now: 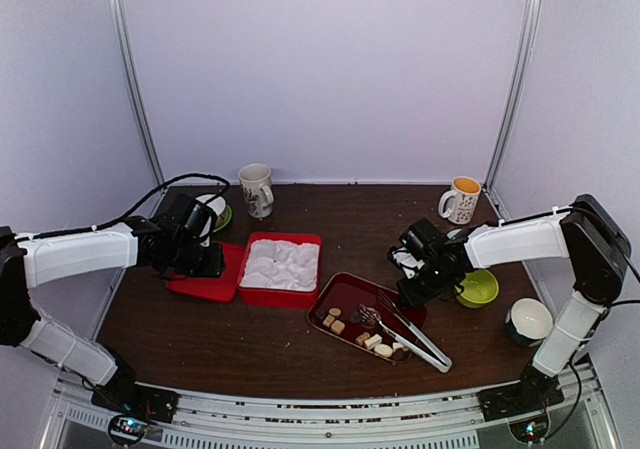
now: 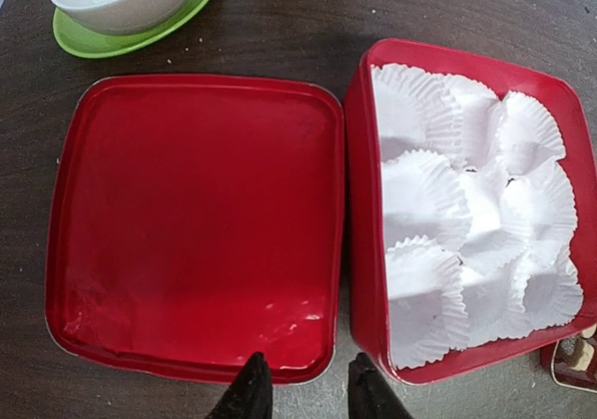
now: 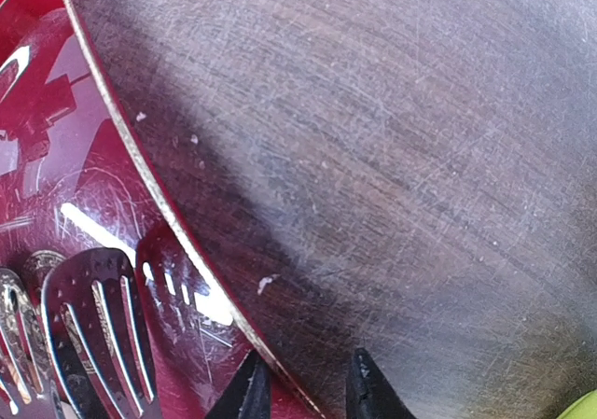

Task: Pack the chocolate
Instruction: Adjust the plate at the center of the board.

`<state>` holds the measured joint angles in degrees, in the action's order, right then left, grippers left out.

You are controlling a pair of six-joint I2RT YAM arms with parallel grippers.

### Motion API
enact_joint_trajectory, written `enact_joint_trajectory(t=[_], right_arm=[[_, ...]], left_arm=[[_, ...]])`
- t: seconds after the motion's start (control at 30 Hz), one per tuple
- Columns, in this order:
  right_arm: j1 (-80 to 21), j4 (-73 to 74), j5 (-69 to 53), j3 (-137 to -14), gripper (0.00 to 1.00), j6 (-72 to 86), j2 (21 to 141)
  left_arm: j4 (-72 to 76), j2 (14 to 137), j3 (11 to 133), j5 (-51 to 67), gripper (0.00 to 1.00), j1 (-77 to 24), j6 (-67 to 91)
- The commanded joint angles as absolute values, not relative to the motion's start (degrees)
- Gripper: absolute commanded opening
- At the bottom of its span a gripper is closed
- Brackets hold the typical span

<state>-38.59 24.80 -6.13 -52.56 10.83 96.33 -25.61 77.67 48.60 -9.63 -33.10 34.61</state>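
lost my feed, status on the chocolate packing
Left fingers open at lid edge, empty. Right fingers astride rim of tray, grip unclear. Chocolate on tray, box cups empty. Tongs lying across tray.

1. The top external camera sits high behind the near edge of the table [image 1: 200, 319] and looks forward and down on all of it, from far.
2. The left wrist camera looks nearly straight down, from near, on the red lid [image 2: 187, 223] and the red box [image 2: 359, 204], with the left gripper [image 2: 310, 393] at its lower edge; the top view shows both too.
3. The right wrist camera is very close over the rim of the red tray [image 3: 56, 158] and the tongs [image 3: 93, 335], with the right gripper [image 3: 303, 391] at its lower edge; the top view shares them.
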Motion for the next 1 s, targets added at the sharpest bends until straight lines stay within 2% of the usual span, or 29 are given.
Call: enact_joint_trajectory(t=[0.0, 0.43, 0.97], right_arm=[[-39.1, 27.9, -4.1, -52.0, 0.27, 11.9, 95.8], [-39.0, 28.9, -3.8, -51.3, 0.11, 13.6, 94.8], [-37.2, 22.8, -4.5, -48.5, 0.04, 24.2, 91.8]], left_arm=[[-24.5, 78.7, 50.4, -9.2, 0.31, -33.4, 33.2], [-24.4, 79.0, 50.4, -9.1, 0.31, -33.5, 33.2], [-23.2, 81.4, 50.7, -8.2, 0.31, -32.1, 32.7]])
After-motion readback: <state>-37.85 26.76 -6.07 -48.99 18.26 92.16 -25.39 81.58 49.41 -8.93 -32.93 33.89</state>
